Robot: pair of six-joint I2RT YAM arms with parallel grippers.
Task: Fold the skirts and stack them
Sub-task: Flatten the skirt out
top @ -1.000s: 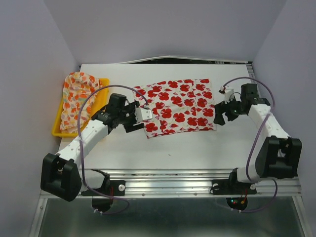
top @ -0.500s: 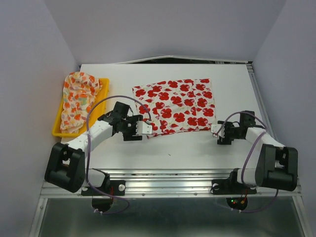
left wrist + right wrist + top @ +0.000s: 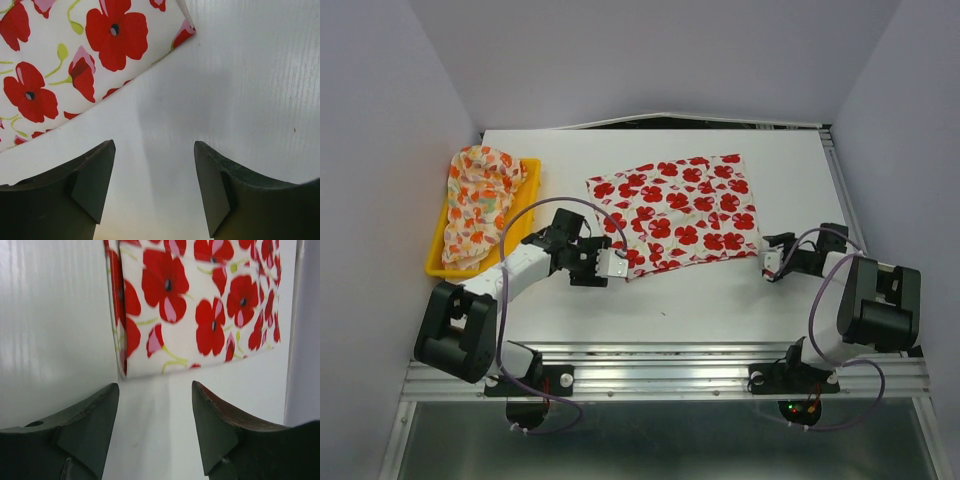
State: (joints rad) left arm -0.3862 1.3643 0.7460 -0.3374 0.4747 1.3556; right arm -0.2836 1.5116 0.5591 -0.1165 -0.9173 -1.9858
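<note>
Top external: red-flower skirt [image 3: 680,212] flat mid tabletop [image 3: 700,300]; cream skirt [image 3: 478,200] heaped in yellow tray [image 3: 435,268]. Spread wide, empty: left gripper [image 3: 618,262], right gripper [image 3: 769,262], beside near corners. We judge fold step in hand; next we pinch corners.

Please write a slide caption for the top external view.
Left gripper and right gripper, both open, flank the red-flowered skirt; cream skirt lies in yellow tray.
</note>
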